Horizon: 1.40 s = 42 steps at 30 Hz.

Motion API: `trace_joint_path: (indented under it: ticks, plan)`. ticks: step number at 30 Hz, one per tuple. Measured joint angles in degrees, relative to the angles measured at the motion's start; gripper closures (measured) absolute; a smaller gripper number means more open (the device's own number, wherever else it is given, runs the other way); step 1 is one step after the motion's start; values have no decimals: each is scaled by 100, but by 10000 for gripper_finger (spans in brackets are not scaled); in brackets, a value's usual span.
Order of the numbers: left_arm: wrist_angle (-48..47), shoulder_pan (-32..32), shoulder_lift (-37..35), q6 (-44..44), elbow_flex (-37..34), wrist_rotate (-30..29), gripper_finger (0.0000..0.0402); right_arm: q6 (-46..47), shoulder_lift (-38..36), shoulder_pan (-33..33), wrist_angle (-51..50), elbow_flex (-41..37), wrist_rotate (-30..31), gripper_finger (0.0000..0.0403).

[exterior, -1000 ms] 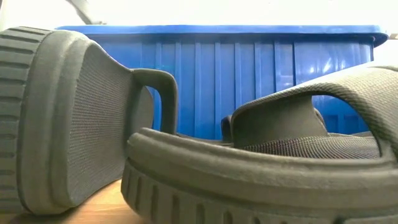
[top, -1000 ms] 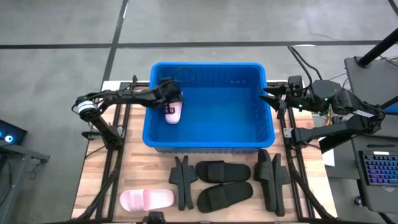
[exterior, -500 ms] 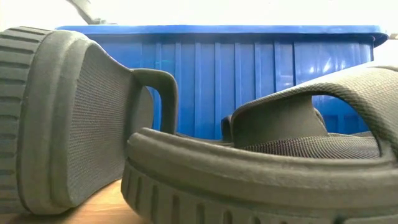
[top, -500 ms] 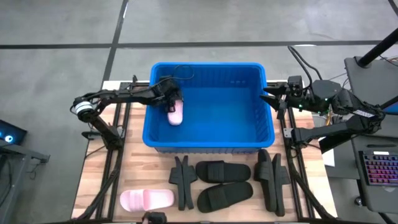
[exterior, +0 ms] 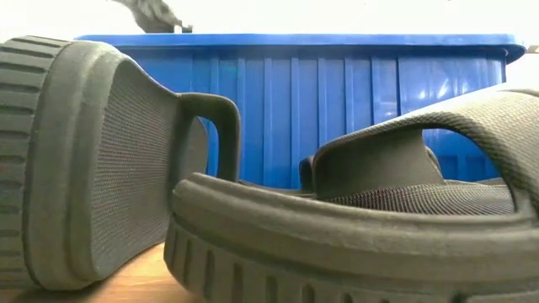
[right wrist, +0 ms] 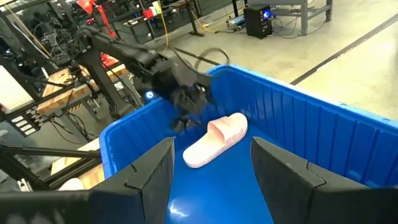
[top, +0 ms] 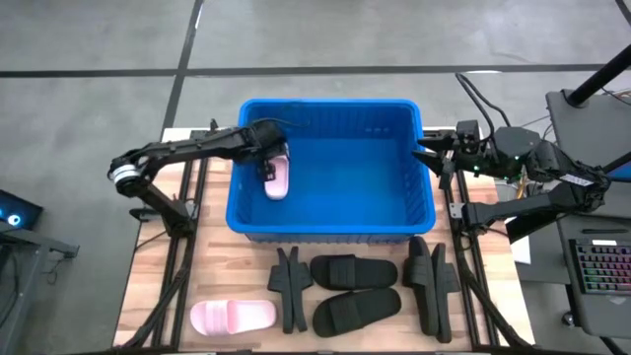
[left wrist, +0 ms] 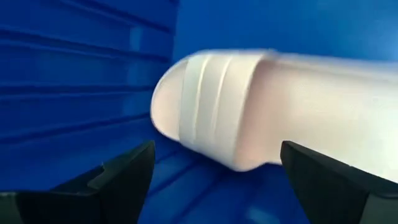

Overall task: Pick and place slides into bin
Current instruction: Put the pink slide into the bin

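Note:
A pale pink slide [top: 277,178] [right wrist: 214,140] lies on the floor of the blue bin [top: 385,202] beside its left wall. My left gripper [top: 269,162] [left wrist: 211,186] hangs just above the slide, open; its fingers stand on either side of the slide's end [left wrist: 205,106] without touching it. My right gripper [top: 426,156] [right wrist: 214,180] waits open at the bin's right rim. A second pink slide [top: 233,317] and several black slides [top: 355,286] lie on the table in front of the bin.
The black slides [exterior: 337,236] lie in a row along the near edge, some standing on their sides [top: 288,288] [top: 430,281]. The bin's ribbed front wall [exterior: 337,93] rises behind them. A keyboard [top: 601,271] sits off the table's right side.
My left gripper has opened and let go of the pink slide, then risen and tipped above it near the bin's left wall. The slide stays on the bin floor in about the same place.

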Motion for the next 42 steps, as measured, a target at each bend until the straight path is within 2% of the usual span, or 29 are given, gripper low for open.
trace_joint_path:
  ticks: [3, 5, 10, 13, 15, 17, 19, 24, 27, 30, 32, 42]
  plan:
    - [-502, -220, -260, -1161, 592, 413, 70, 0, 0, 0, 2, 0, 1, 199]
    - [-845, -395, -478, -2194, 1022, 943, 70, 0, 0, 0, 2, 0, 1, 200]
    - [-588, -930, -1047, -4767, 1853, 3391, 70, -138, 0, 0, 2, 0, -1, 200]
    - [18, -1526, -1386, -5970, 2059, 4243, 70, -338, 0, 0, 2, 0, -1, 200]
    - [619, -2083, -1604, -6556, 2110, 4271, 70, -561, 0, 0, 4, 0, -1, 200]
    - [1025, -2685, -1771, -7021, 2113, 3911, 70, -736, 0, 0, 4, 0, -1, 200]
    - [1146, -3380, -1876, -7367, 2122, 3118, 70, -792, 0, 0, 4, 0, -1, 200]
    - [209, -5134, -1770, -8637, 2110, 609, 70, -798, 0, 0, 4, 0, -1, 200]
    - [-449, -5809, -1451, -9860, 2106, -78, 70, -794, 0, 0, 4, 0, -1, 200]
    - [-919, -6196, -1007, -11002, 2106, -23, 70, -838, 0, 0, 4, 0, -1, 200]
    - [-1161, -6392, -692, -11604, 2104, 303, 70, -844, 0, 0, 4, 0, -1, 199]
    - [-2149, -7096, 921, -14164, 2238, 3143, 70, -848, 0, 0, 2, 0, -1, 199]
